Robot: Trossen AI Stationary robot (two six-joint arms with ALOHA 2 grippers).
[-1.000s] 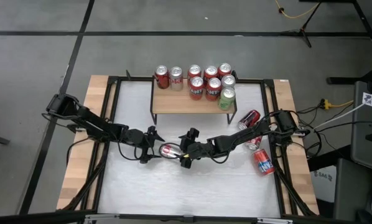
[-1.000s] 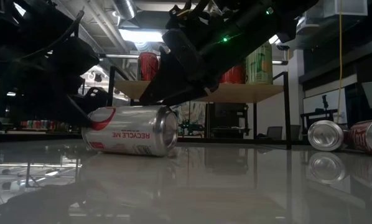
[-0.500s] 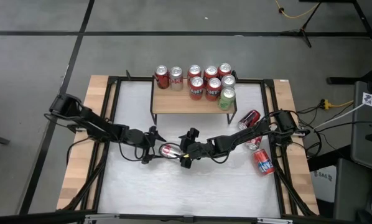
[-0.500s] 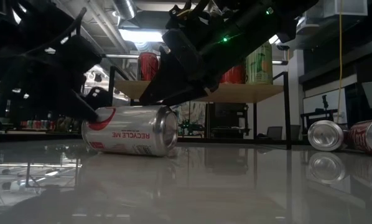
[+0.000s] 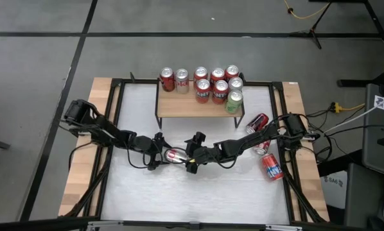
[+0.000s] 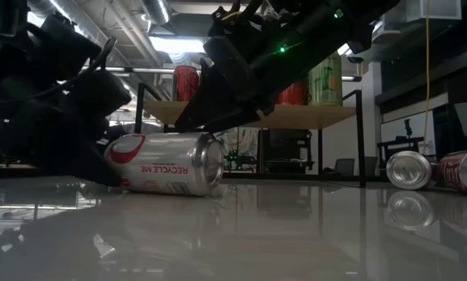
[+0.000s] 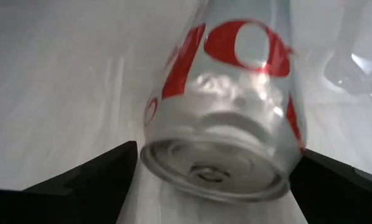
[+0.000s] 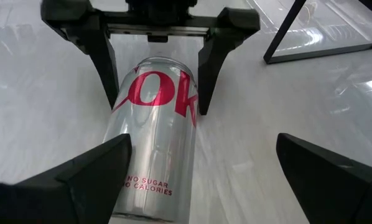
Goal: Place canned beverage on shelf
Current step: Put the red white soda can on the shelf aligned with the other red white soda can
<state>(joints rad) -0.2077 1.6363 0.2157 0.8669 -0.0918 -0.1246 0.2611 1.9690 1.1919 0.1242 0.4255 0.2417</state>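
A silver and red cola can [image 5: 174, 155] lies on its side on the white table, also shown in the low view [image 6: 167, 164]. My left gripper [image 5: 156, 154] is open at the can's left end [image 7: 223, 168], one finger on either side, as the right wrist view [image 8: 158, 106] shows. My right gripper [image 5: 191, 160] is open at the can's right end, its fingers wide apart [image 8: 203, 140] and above the can [image 6: 218, 86]. The shelf [image 5: 198, 108], a light-wood plank on black legs, stands at the far side and bears several upright cans [image 5: 211, 86]. My left gripper comes slanting down from the table's left and straddles the can's left end [image 8: 155, 93], its fingers [image 8: 108, 68] close along the can's two sides. I cannot tell whether they touch it. The can lies on its side on the table.
Three more cans lie on their sides at the table's right [image 5: 257, 122] [image 5: 272, 165], two of them showing in the low view [image 6: 409, 168]. The shelf's left part [image 5: 173, 106] has cans on it too. A black frame [image 5: 115, 115] runs round the table.
My left gripper has gone down a little at the can, and its fingers now stand on either side of the can's left end. The can has stayed where it was.
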